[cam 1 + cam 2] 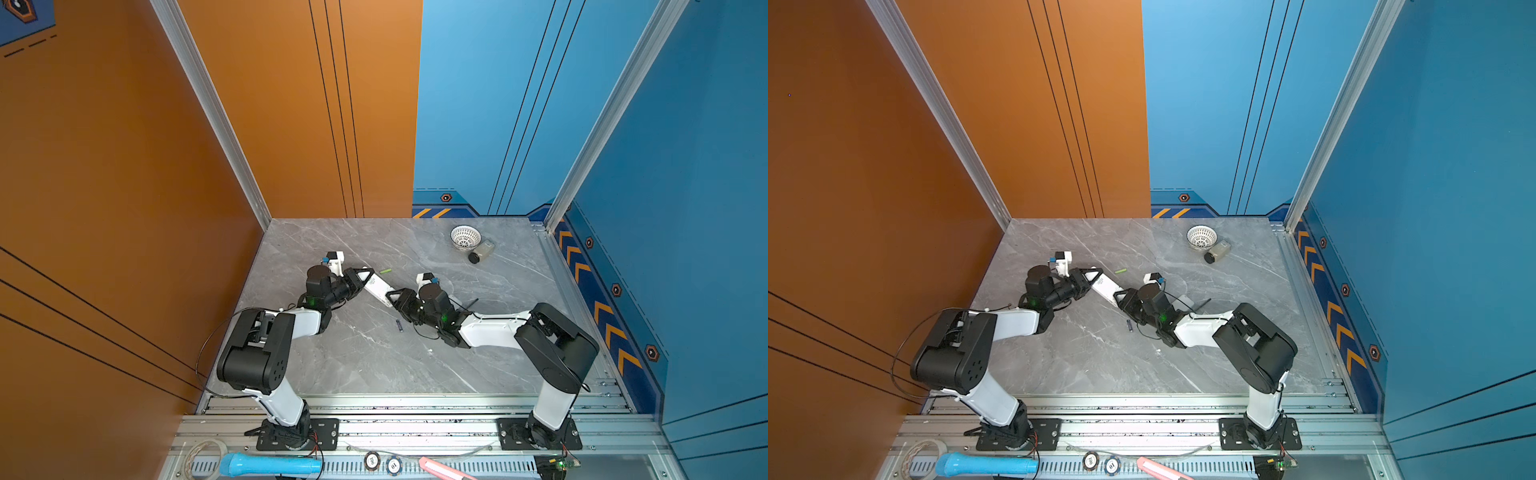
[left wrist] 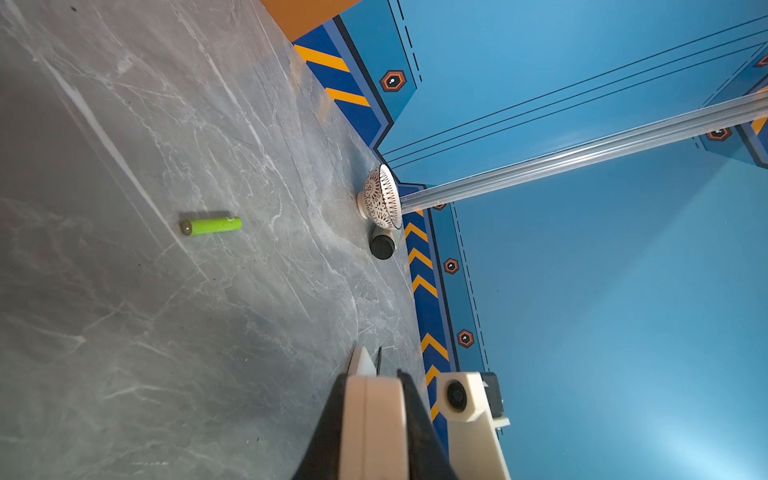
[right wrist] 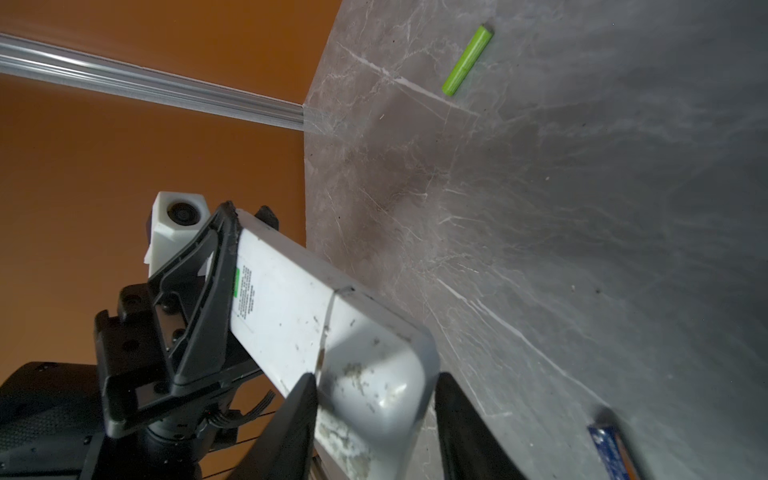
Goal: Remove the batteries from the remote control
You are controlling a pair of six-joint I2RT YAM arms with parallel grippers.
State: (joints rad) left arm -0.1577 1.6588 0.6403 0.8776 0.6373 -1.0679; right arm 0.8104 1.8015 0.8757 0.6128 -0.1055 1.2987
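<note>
1. On the table (image 1: pixel 374 365) (image 1: pixel 1092 365), in both top views, the green battery (image 1: pixel 385 271) (image 1: pixel 1121 271) lies flat and alone. It is near the remote (image 1: pixel 379 289) (image 1: pixel 1105 286), at about one o'clock from its middle, taking twelve as the far wall.
2. Both my wrist views show that green battery (image 2: pixel 210 225) (image 3: pixel 467 60) touching nothing.
3. The blue battery (image 1: pixel 399 325) (image 1: pixel 1130 325) also lies on the table, at about five o'clock from the remote and just beside my right wrist. My right wrist view catches one end of it (image 3: pixel 609 451).
4. The remote (image 3: pixel 291 299) spans the gap between my two arms, running from ten o'clock to four o'clock. It looks clear of the marble.
5. My left gripper (image 1: pixel 363 277) (image 1: pixel 1094 276) (image 2: pixel 373 376) is clenched on the ten o'clock end. In my left wrist view the white casing fills the space between both fingers.
6. My right gripper (image 1: pixel 390 297) (image 1: pixel 1119 296) (image 3: pixel 374 378) straddles the four o'clock end, one finger along each long edge. One finger meets the casing. Beside the other I see a thin dark line, so I cannot tell whether I am truly gripping.
7. Well apart, at about two o'clock near the far right corner, a white patterned bowl (image 1: pixel 465 237) (image 1: pixel 1202 237) (image 2: pixel 380 197) stands upright.
8. A jar (image 1: pixel 481 251) (image 1: pixel 1217 252) (image 2: pixel 382 246) with a black cap lies on its side just beside the bowl, at its four o'clock.
</note>
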